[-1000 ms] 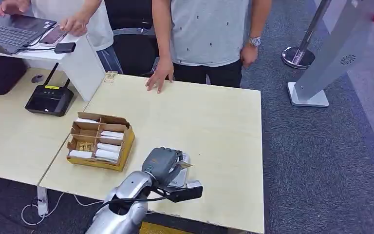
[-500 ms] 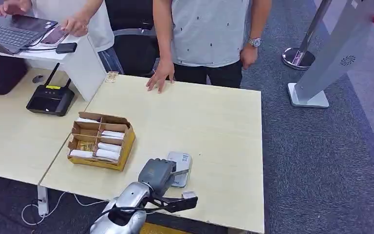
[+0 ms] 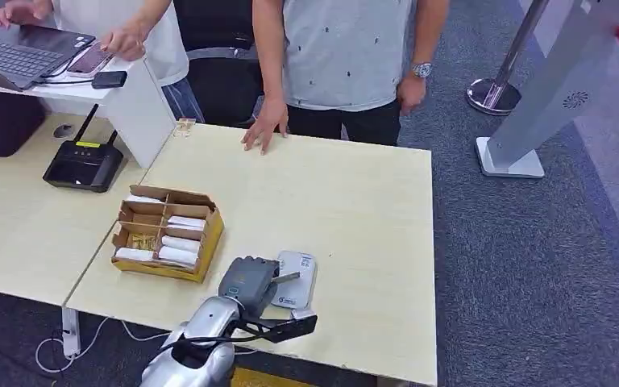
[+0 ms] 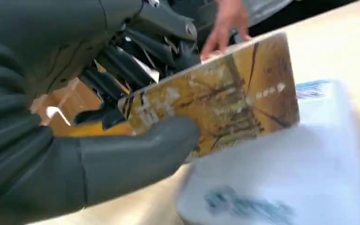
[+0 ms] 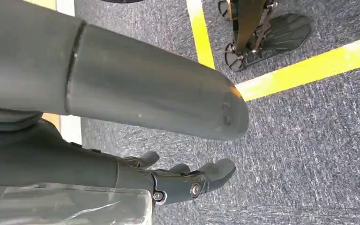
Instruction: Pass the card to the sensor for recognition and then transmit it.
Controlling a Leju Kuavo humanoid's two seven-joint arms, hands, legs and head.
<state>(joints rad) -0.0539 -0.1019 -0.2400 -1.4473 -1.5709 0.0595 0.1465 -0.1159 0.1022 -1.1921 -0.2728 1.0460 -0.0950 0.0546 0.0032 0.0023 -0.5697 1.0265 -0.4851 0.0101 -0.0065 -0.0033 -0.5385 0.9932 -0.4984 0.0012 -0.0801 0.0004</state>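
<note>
I see a card [image 4: 215, 103] printed in mottled gold and brown with pale marks, pinched by my grey left robot hand [image 4: 89, 140]. The sensor [image 3: 294, 279] is pale grey-white with a blue logo. The table [image 3: 355, 201] is light wood grain, the box [image 3: 166, 233] tan cardboard, the carpet [image 5: 309, 140] speckled grey with yellow stripes.

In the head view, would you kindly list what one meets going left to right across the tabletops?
Black router → cardboard box → left hand holding the card → white sensor.
</note>
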